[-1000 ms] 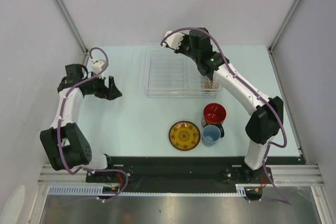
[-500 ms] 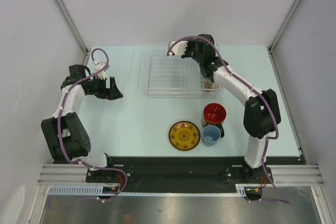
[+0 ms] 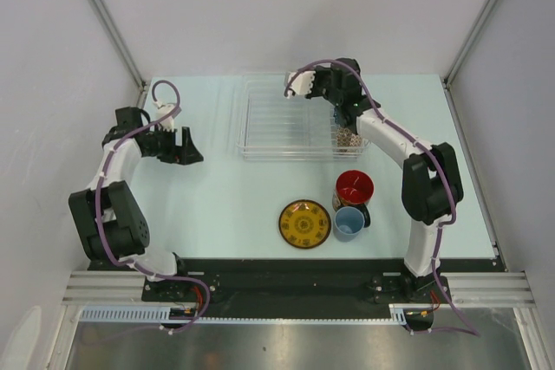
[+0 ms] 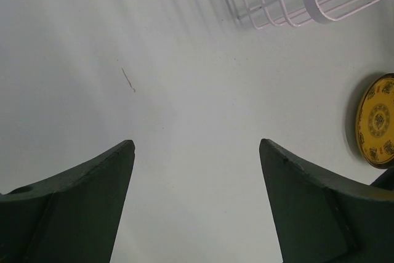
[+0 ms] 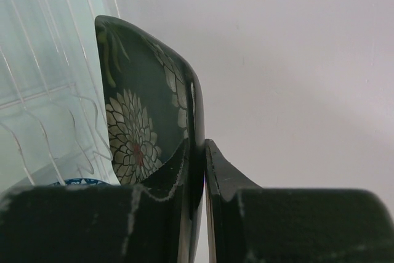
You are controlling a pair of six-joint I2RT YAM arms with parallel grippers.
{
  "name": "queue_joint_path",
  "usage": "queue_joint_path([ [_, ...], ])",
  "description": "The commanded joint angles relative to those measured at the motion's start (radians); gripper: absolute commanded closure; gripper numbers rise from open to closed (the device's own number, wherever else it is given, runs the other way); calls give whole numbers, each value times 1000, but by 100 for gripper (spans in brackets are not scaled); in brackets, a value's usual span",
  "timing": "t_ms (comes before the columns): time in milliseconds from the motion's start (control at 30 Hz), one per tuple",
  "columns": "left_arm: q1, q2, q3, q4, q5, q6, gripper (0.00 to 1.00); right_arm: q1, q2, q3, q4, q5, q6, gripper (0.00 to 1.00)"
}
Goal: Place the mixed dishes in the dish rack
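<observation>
— Over the far middle of the table (image 3: 217, 197), seen from above, your right pincer (image 3: 328, 93) hangs above the far side of the dish rack (image 3: 277, 125). What it carries is hard to make out from up there.
— And the other dishes?
— The round yellow dark-rimmed plate (image 3: 304, 223), red-inside cup (image 3: 354, 186) and light blue cup (image 3: 349, 223) sit toward the near edge, right of centre, not yet loaded. The small patterned bowl (image 3: 349, 138) is at the rack's near right corner. I cannot tell whether it is inside or just beside. Your left pincer (image 3: 182, 146) hovers by the left edge.
— The left wrist view?
— Its jaws are spread wide with nothing between them and bare table below. A corner of the rack and the yellow plate show at the right.
— The right wrist view?
— Jaws narrow, clamped on the rim of the black square floral plate (image 5: 138, 121), held on edge with the rack's dividers just beside it.
— So which step?
— Slotting that plate, I judge. Next you'd lower it between two dividers, upright, and open only once its bottom edge is seated. Release early and it could topple.
</observation>
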Motion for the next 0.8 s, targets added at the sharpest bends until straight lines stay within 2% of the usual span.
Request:
queue_joint_path([
  [0, 9, 16, 15, 40, 17, -21, 12, -4, -45, -7, 188, -37, -29, 100],
  [233, 9, 21, 12, 46, 21, -22, 12, -3, -72, -50, 230, -16, -64, 100],
  [500, 8, 21, 6, 52, 25, -25, 12, -15, -122, -24, 224, -40, -93, 100],
  [600, 9, 21, 8, 55, 27, -27, 13, -15, -141, -40, 182, -75, -90, 100],
  [767, 8, 21, 6, 58, 28, -29, 13, -1, -148, -50, -22, -166, -78, 100],
])
